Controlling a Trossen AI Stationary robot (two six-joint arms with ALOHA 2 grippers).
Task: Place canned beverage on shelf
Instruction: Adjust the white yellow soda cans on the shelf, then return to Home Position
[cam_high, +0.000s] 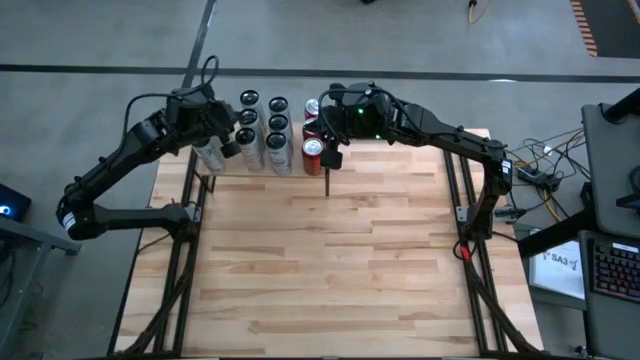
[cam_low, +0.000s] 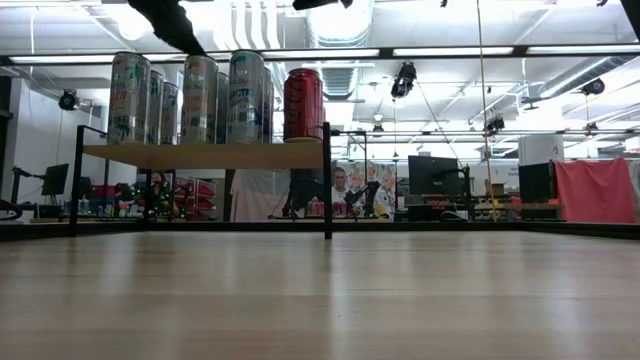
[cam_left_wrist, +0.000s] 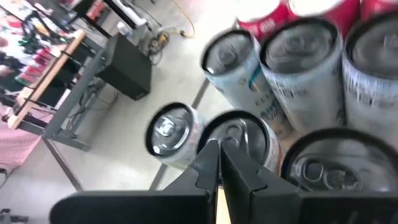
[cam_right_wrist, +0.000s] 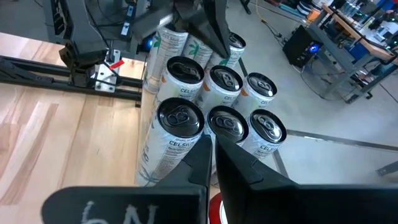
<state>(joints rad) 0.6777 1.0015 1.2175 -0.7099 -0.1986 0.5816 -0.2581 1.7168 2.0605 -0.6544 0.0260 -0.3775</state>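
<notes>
Both end effectors, left (cam_left_wrist: 219, 163) & right (cam_right_wrist: 210, 163), clenched, apparently empty, above cans (cam_high: 262, 132) on shelf (cam_low: 205, 155)

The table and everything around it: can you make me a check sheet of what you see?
Surface: pale wood table, bare in front.
Job's things: shelf at the far edge, loaded with tall white cans and red cans.
Clutter: nothing seen.
Tools: left tool shut, empty, above the cans; right tool shut, empty, above the cans.
Cables: bundle right of the table.
Surroundings: keyboard, people far behind.
</notes>
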